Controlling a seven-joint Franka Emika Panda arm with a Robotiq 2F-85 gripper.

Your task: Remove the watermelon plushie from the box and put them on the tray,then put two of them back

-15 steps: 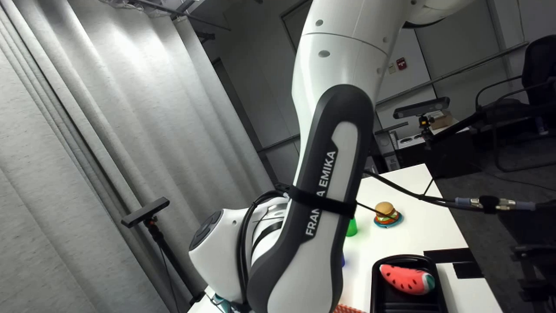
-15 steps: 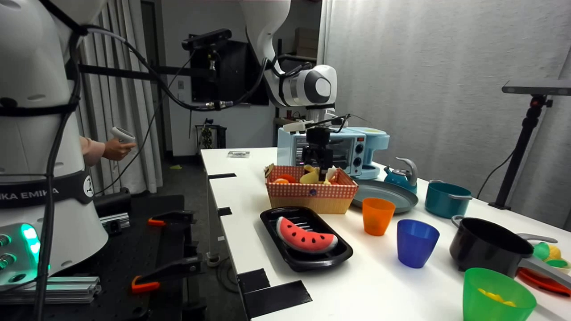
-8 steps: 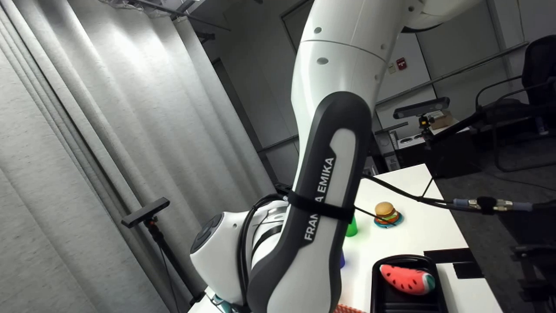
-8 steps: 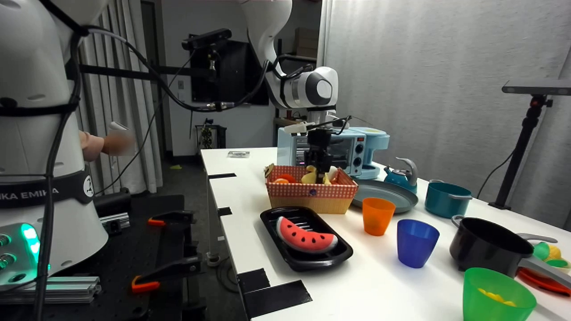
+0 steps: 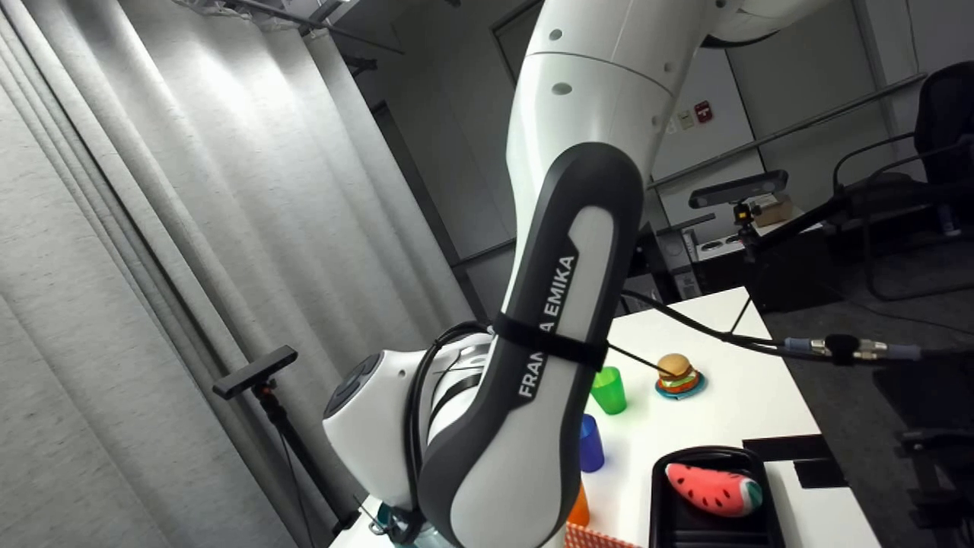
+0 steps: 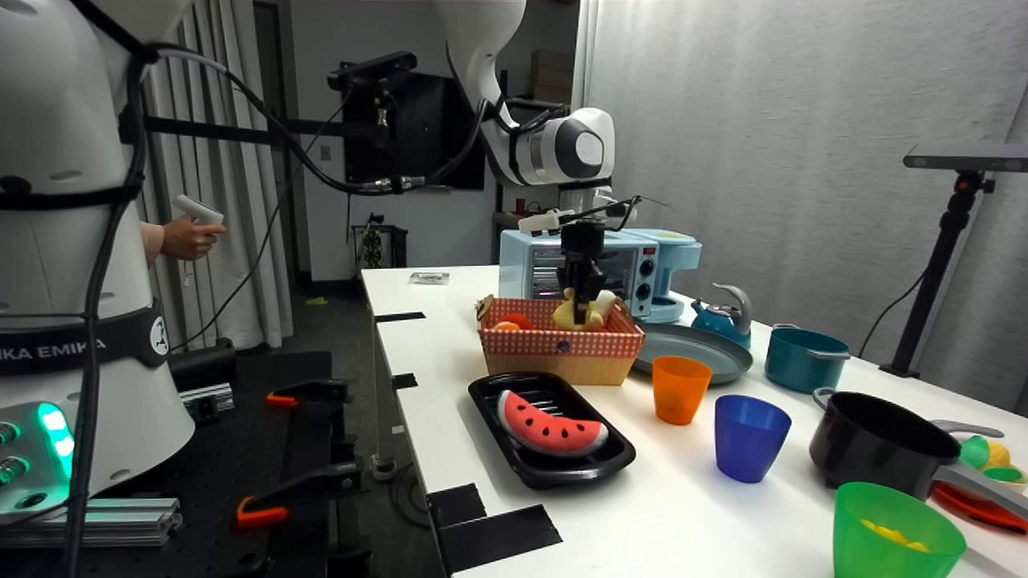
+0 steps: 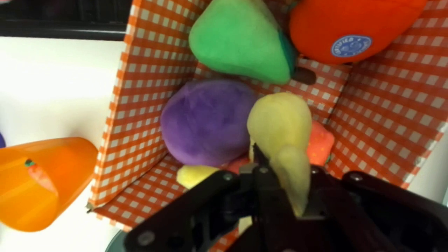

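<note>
One watermelon plushie (image 6: 552, 425) lies on the black tray (image 6: 590, 472), in both exterior views. Behind the tray stands the red-checked box (image 6: 554, 368). My gripper (image 6: 580, 311) is over the box, its fingers around a pale yellow plush (image 7: 281, 122). In the wrist view, the gripper (image 7: 285, 162) grips this plush from both sides and its narrow end reaches down between the fingers. Below, inside the box, are a purple plush (image 7: 210, 122), a green pear (image 7: 241, 40), a red plush (image 7: 353, 21), a strawberry (image 7: 320, 143) and another yellow piece (image 7: 194, 175).
An orange cup (image 6: 679, 393), a blue cup (image 6: 748, 440) and a green cup (image 6: 895, 534) stand right of the tray. A grey plate (image 6: 715, 353), a light-blue oven (image 6: 522, 269), a kettle (image 6: 723, 317) and pots (image 6: 875, 441) are nearby. A toy burger (image 5: 676, 374) sits farther along.
My gripper went down a little into the box, closed on the pale yellow plush and has risen slightly with it. The watermelon plushie and tray have not moved.
</note>
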